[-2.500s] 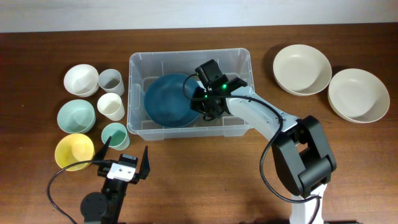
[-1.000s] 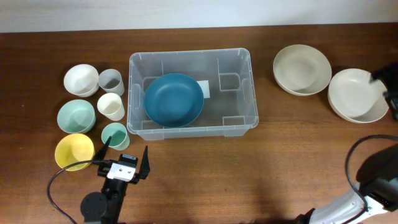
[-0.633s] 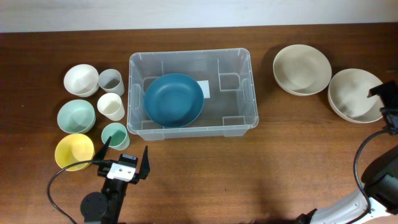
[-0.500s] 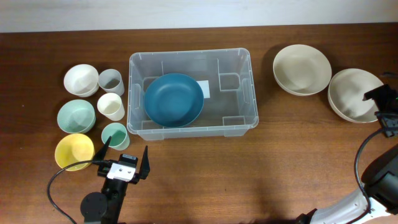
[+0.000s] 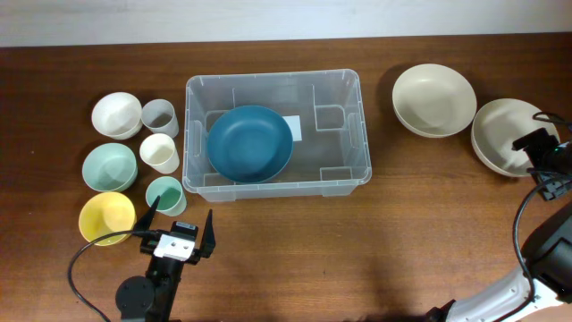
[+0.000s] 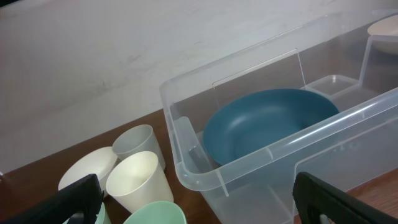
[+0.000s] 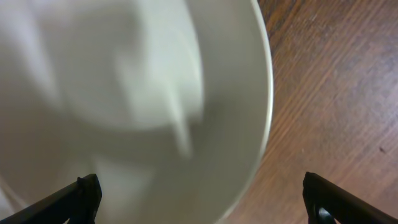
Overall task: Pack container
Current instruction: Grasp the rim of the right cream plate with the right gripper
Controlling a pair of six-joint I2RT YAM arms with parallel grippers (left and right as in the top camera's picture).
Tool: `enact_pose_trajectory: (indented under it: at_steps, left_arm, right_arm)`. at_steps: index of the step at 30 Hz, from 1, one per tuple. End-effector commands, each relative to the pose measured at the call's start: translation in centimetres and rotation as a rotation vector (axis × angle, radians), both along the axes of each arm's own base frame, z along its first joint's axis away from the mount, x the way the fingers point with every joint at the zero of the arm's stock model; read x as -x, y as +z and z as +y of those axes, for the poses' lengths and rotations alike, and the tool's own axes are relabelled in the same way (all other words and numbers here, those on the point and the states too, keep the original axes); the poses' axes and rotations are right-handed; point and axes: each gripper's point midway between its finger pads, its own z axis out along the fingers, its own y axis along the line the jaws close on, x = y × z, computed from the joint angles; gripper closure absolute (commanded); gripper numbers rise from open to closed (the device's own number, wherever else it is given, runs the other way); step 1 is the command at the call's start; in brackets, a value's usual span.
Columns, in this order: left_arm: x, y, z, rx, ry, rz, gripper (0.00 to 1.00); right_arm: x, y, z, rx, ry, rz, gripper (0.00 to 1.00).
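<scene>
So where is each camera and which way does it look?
Overhead: above the table, looking down at the clear plastic rectangular container; left gripper and right gripper show.
Left wrist: low, facing the container's side; its black fingertips show.
Right wrist: close above a cream round bowl; its fingertips show.
Shared: overhead and left wrist both see the dark teal round bowl inside the container.

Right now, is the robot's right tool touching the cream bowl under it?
Cannot tell. The right wrist view shows the open right tool over the cream bowl, but blurred; overhead shows neither gap nor contact.
</scene>
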Motion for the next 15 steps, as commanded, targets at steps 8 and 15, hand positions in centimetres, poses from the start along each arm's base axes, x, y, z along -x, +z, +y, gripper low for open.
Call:
enact_pose_trajectory:
  at_steps: [8, 15]
  left_arm:
    - [0.0, -0.1, 0.0, 0.004, -0.005, 0.002, 0.0]
    - [0.0, -0.1, 0.0, 0.004, -0.005, 0.002, 0.0]
  right_arm:
    - [0.2, -3.2, 0.0, -0.038, 0.005, 0.035, 0.01]
    - [0.2, -3.6, -0.4, -0.025, -0.002, 0.043, 0.01]
